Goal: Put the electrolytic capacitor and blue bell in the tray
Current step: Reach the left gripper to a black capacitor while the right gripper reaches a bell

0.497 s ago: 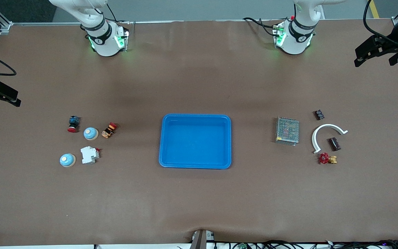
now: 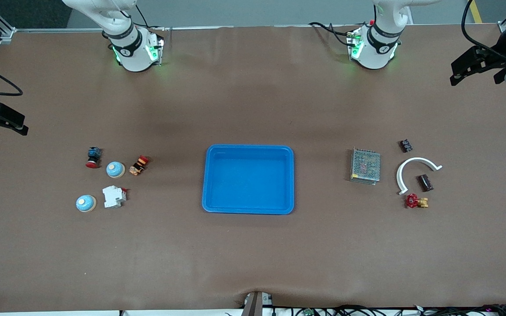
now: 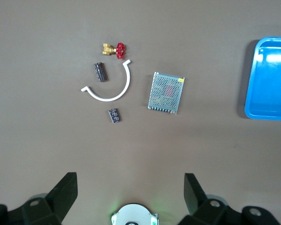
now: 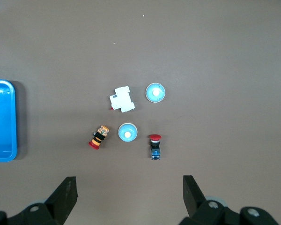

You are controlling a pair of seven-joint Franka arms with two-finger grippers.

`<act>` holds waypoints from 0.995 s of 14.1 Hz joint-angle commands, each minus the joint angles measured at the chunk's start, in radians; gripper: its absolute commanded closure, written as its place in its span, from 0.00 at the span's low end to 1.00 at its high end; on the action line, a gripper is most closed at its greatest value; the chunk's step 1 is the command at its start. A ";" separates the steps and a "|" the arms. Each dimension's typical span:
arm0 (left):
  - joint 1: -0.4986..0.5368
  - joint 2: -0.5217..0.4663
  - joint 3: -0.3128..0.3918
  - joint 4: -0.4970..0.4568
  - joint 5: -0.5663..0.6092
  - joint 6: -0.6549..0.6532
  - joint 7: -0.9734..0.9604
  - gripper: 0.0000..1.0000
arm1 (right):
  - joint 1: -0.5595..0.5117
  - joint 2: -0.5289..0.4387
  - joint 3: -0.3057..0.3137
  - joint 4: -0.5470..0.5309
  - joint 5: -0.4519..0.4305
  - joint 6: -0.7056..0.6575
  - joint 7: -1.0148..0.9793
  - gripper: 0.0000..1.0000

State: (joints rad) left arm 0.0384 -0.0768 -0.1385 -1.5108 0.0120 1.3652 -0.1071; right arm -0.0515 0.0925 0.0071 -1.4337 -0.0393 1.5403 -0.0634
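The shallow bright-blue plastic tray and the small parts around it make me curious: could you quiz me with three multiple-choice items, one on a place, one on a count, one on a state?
1. Where does the dark cylindrical capacitor lie?
A. In the tray
B. Inside the white curved plastic arc's bend
C. On the metal mesh box

2. How many light-blue round bells are on the table?
A. One
B. Two
C. Four

3. What is in the shallow bright-blue plastic tray?
A. Nothing
B. A bell
C. The red-handled brass valve

Answers: 1 B, the capacitor sits within the white curved plastic arc, toward the left arm's end of the table. 2 B, one light-blue round bell lies farther from the front camera and another light-blue round bell nearer. 3 A, only the tray's bare blue floor shows.
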 commanded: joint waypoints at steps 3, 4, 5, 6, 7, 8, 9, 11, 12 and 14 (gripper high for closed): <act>0.006 0.011 -0.003 -0.168 0.054 0.099 -0.026 0.00 | 0.047 0.003 -0.002 -0.021 0.013 -0.126 0.004 0.00; 0.008 0.002 -0.001 -0.239 0.069 0.165 -0.038 0.00 | 0.068 0.007 -0.004 -0.025 0.010 -0.147 0.004 0.00; 0.014 -0.012 -0.001 -0.309 0.071 0.232 -0.042 0.00 | 0.087 0.016 -0.004 -0.042 0.007 -0.149 0.004 0.00; 0.041 -0.021 -0.004 -0.378 0.071 0.301 -0.042 0.00 | 0.088 0.021 -0.002 -0.068 0.007 -0.137 0.001 0.00; 0.061 -0.038 -0.006 -0.447 0.071 0.372 -0.042 0.00 | 0.082 0.033 -0.002 -0.091 0.009 -0.115 -0.016 0.00; 0.067 -0.047 -0.003 -0.520 0.071 0.446 -0.042 0.00 | 0.079 0.048 -0.004 -0.100 0.007 -0.089 -0.063 0.00; 0.099 -0.057 -0.003 -0.584 0.071 0.512 -0.042 0.00 | 0.068 0.071 -0.007 -0.103 0.007 -0.068 -0.114 0.00; 0.133 -0.057 -0.004 -0.688 0.069 0.625 -0.042 0.00 | 0.024 0.117 -0.007 -0.103 0.004 -0.023 -0.264 0.00; 0.147 -0.054 -0.004 -0.741 0.069 0.681 -0.042 0.00 | 0.007 0.143 -0.009 -0.105 0.001 0.004 -0.345 0.00; 0.178 -0.034 -0.004 -0.827 0.069 0.783 -0.039 0.00 | -0.031 0.190 -0.009 -0.108 -0.001 0.061 -0.454 0.00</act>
State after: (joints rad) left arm 0.1921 -0.0783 -0.1347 -2.2299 0.0678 2.0556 -0.1461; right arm -0.0461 0.2474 -0.0092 -1.5436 -0.0395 1.5655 -0.4132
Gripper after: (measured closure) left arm 0.000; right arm 0.000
